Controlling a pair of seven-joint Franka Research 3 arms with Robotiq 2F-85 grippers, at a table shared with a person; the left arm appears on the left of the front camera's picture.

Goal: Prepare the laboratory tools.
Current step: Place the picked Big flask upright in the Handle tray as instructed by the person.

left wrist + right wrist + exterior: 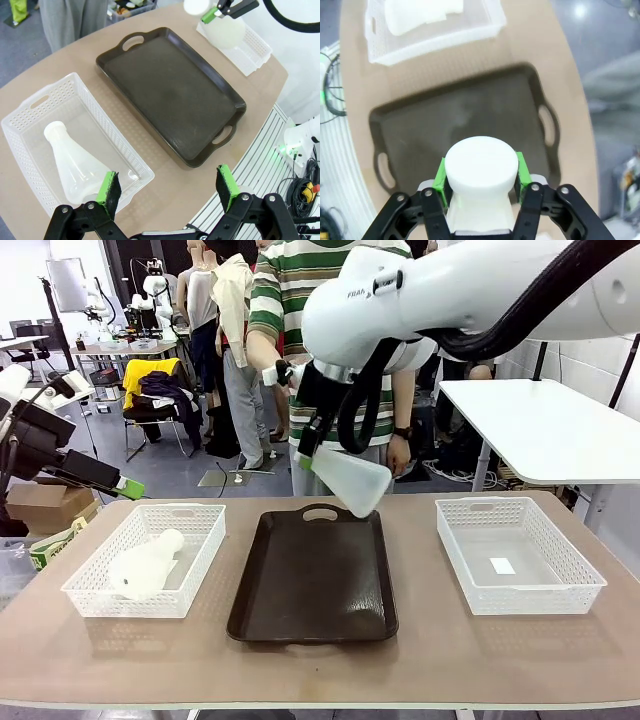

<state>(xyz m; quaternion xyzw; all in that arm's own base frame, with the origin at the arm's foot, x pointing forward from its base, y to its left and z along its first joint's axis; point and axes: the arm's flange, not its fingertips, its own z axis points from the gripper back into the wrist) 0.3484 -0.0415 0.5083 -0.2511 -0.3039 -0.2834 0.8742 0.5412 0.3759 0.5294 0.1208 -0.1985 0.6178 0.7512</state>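
- Conical flask [145, 565], frosted white with a white top, lies on its side in the left white mesh basket [88, 602], top pointing toward the table's far edge.
- Left gripper [166, 186] hangs high over the table's left side, jaws spread wide, gripping nothing.
- Dark brown tray [315, 585] sits between the two baskets.
- Right mesh basket [520, 598] shows a small white patch [502, 565] on its floor.
- Second conical flask [352, 480] hangs tilted in the air over the tray's far end, base lowest. The right gripper [480, 174] is clamped on its neck, just under the top.
- Person [290, 300] in a striped shirt stands beyond the table.
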